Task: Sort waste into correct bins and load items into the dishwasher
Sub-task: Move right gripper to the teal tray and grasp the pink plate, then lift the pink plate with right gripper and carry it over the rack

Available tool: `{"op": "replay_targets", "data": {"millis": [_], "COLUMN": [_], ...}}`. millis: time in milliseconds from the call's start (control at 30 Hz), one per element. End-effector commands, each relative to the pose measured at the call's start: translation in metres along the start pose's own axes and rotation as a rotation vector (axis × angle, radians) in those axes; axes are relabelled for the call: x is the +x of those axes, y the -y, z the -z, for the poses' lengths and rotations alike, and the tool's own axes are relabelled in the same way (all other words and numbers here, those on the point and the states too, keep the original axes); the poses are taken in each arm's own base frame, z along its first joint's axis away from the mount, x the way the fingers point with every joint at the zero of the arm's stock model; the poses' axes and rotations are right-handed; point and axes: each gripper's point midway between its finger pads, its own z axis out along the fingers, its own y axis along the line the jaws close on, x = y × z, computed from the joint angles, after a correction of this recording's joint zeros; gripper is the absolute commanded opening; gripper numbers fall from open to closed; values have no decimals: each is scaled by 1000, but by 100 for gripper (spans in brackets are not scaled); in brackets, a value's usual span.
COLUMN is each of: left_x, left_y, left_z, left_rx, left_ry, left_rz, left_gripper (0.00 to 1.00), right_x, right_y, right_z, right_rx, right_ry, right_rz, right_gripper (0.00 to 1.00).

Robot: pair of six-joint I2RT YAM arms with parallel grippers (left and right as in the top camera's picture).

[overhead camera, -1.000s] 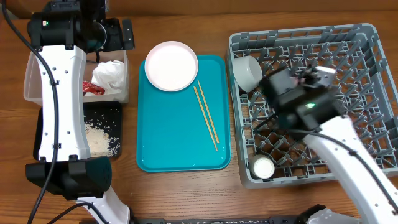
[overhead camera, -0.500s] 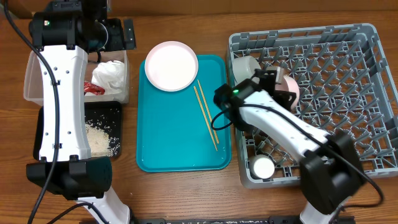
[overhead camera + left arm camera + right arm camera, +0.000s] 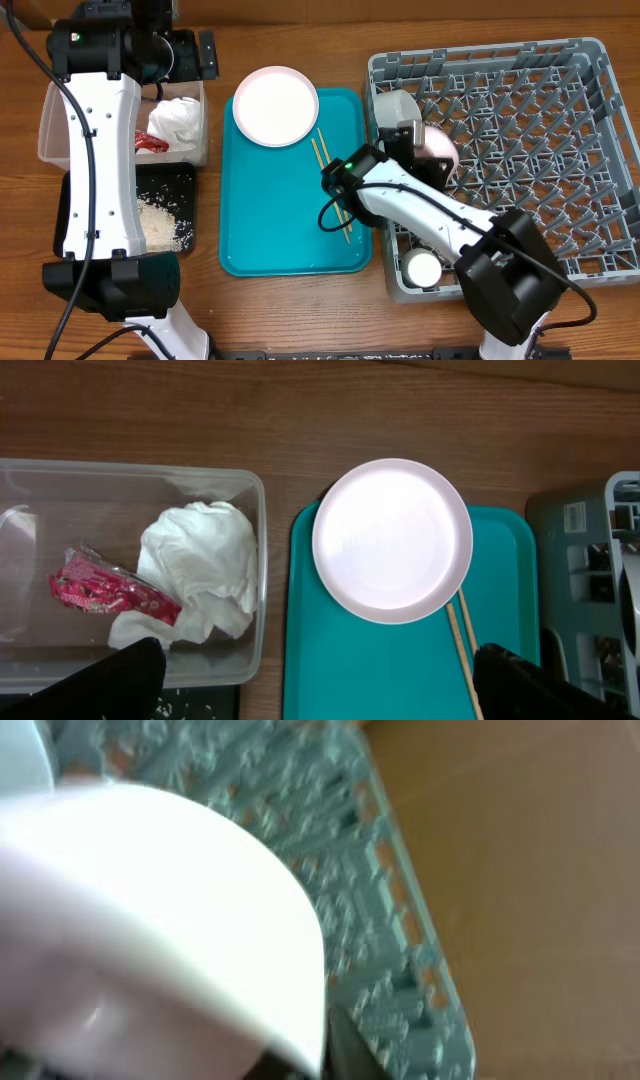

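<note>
The right arm, a second ago over the middle of the large grey lattice plastic dish rack [image 3: 560, 120], now reaches from above the teal rectangular serving tray [image 3: 290, 230]. The pale pink round bowl [image 3: 445, 155] is held over the rack's left part by the right gripper [image 3: 418, 140]. The left gripper [image 3: 325, 695] hangs wide open, empty.

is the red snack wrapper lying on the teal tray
No, the red snack wrapper lies inside the clear tub, up against the white napkin.
</note>
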Motion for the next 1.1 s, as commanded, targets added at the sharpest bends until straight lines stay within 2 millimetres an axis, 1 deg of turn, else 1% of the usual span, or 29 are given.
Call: {"op": "replay_targets", "data": {"millis": [0,33,100,200,267,333,433,467,500,567,600,667,733,800,867,933,967,1067], "left_x": [0,0,0,0,1,1,1,1,1,1,1,1,0,1,1,1,1,1], "left_y": [1,1,1,1,2,2,2,2,2,2,2,2,2,2,2,2,2,2], "left_z": [1,1,1,1,1,1,1,1,1,1,1,1,1,1,1,1,1,1], "left_rx": [0,0,0,0,0,0,0,0,0,0,0,0,0,0,0,0,0,0], "left_ry": [2,2,2,2,2,1,2,1,1,1,1,1,2,1,1,1,1,2], "left_rz": [7,7,7,7,6,6,6,6,6,6,6,6,6,6,6,6,6,6], "left_gripper": [100,100,100,100,100,100,100,100,100,100,100,100,100,100,100,100,100,100], "right_x": [20,23,26,23,16,3,-17,-30,-51,-80,-98,-127,-150,-169,-179,-182,-180,-172], "right_y": [-15,-18,-23,-26,-25,-23,-22,-24,-35,-59,-74,-99,-114,-128,-144,-166,-185,-213], "right_z": [10,14,23,32,41,50,62,68,79,93,102,116,120,113,105,99,93,81], "right_rx": [-64,-85,-136,-191,-234,-282,-348,-390,-484,-633,-729,-898,-1017,-1103,-1172,-1243,-1277,-1276], "right_ry": [-94,-119,-171,-223,-251,-263,-249,-233,-203,-145,-113,-65,-39,-44,-72,-107,-134,-159], "right_rz": [27,25,5,-30,-66,-110,-156,-191,-242,-269,-290,-329,-387,-455,-492,-496,-490,-476], "right_gripper": [58,75,78,81,89,92,94,94,94,93,93,90,87,81,77,73,72,71]}}
